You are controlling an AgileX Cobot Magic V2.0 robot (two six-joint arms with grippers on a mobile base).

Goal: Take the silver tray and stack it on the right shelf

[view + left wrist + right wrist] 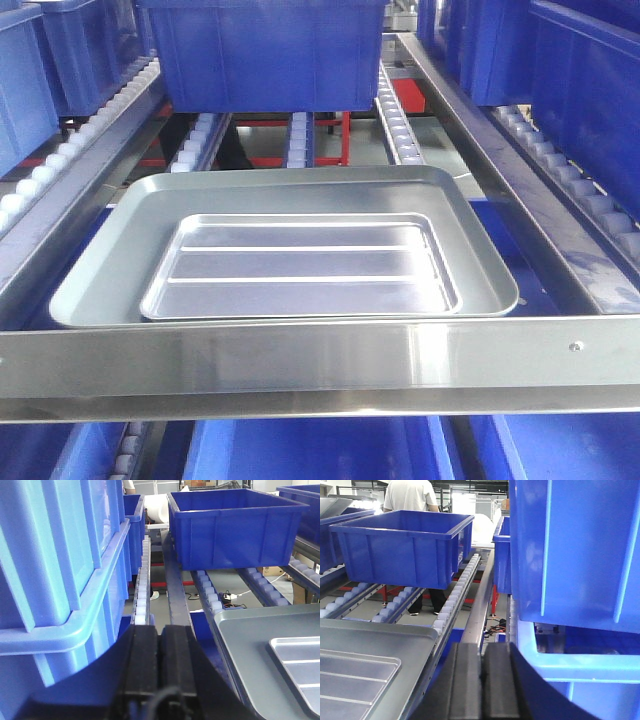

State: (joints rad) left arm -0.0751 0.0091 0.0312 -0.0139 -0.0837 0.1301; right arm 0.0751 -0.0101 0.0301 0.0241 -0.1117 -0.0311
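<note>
The silver tray [300, 265], its floor shiny with two long ridges and its sloping sides dull grey, lies on the shelf's white roller rails [395, 120], behind the wide polished front bar [320, 360]. Its corner shows in the left wrist view [300, 665] and in the right wrist view [350, 677]. My left gripper [160, 632] is shut and empty, left of the tray over a steel rail. My right gripper [482, 652] is shut and empty, right of the tray. Neither gripper shows in the front view.
A blue bin [265, 50] stands on the rollers behind the tray. Stacked blue bins crowd the left [55, 570] and the right [575, 555]. More blue bins sit below the front bar [310, 450]. A person [410, 495] stands far behind the rack.
</note>
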